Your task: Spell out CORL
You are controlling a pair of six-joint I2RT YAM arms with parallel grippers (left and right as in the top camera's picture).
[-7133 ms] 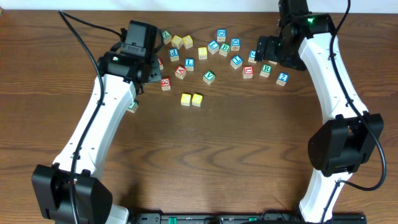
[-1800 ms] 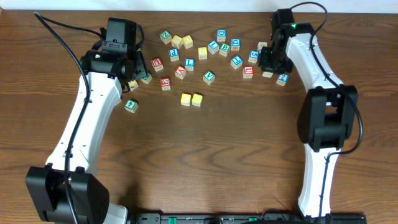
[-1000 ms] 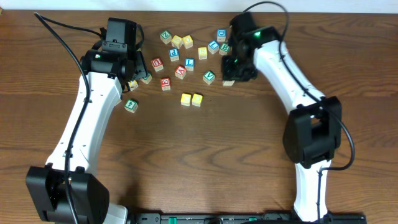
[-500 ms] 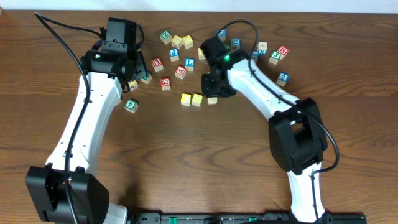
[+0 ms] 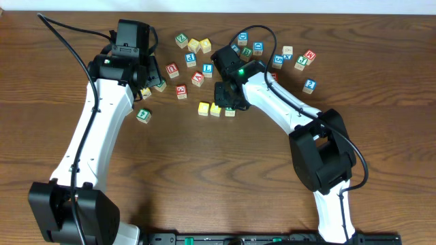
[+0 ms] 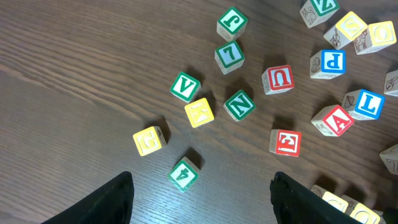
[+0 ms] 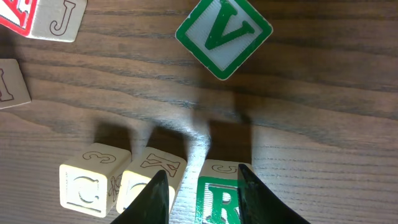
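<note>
R block [image 7: 219, 202]: green face, white letter, just beside yellow blocks [image 5: 204, 108]. Right gripper [image 7: 202, 186] straddles it, grip unclear. Left gripper [image 6: 202, 199] spread wide, empty. Bare table [image 5: 225, 177] in front.

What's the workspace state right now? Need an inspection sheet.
Surface: dark wood table.
Job's things: two yellow cubes and green R cube stand in a row; blue L cube not yet in it.
Clutter: loose lettered cubes at the far side, e.g. green V cube.
Claws: right claw straddles the green R cube, gap on one side, not clamped; left claw open, empty.
Cables: a black cable runs along each arm.
Surroundings: pale strip past the far edge.
</note>
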